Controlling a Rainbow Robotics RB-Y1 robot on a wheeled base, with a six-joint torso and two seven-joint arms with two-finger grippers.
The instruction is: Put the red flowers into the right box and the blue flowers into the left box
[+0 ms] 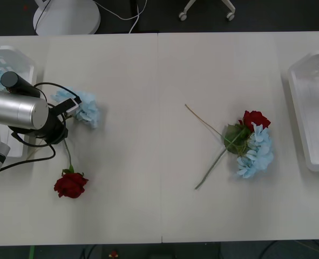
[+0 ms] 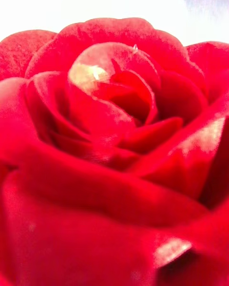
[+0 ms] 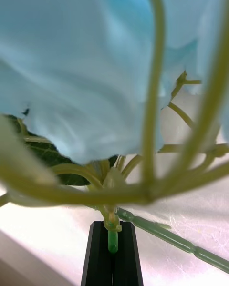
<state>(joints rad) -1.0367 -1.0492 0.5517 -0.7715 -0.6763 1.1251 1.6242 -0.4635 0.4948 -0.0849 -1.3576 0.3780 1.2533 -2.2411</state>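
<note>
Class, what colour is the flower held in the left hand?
Pale sky blue flower, gripped by the left hand; clearest in the left wrist view.

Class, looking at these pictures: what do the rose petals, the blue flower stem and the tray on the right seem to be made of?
Rose: probably fabric, velvety, with soft sheen patches on the petals.
Blue flower stem: likely moulded plastic; yellowish green and smooth.
Right box: apparently white plastic, smooth, with rounded corners and a raised rim.

We see a wide white table [image 1: 148, 81] with a thin seam running down its middle. Beyond its far edge lies dark floor [image 1: 256, 24], where a round white stand base [image 1: 66, 17], a white cable [image 1: 128, 15] and chair casters [image 1: 206, 11] rest.
</note>
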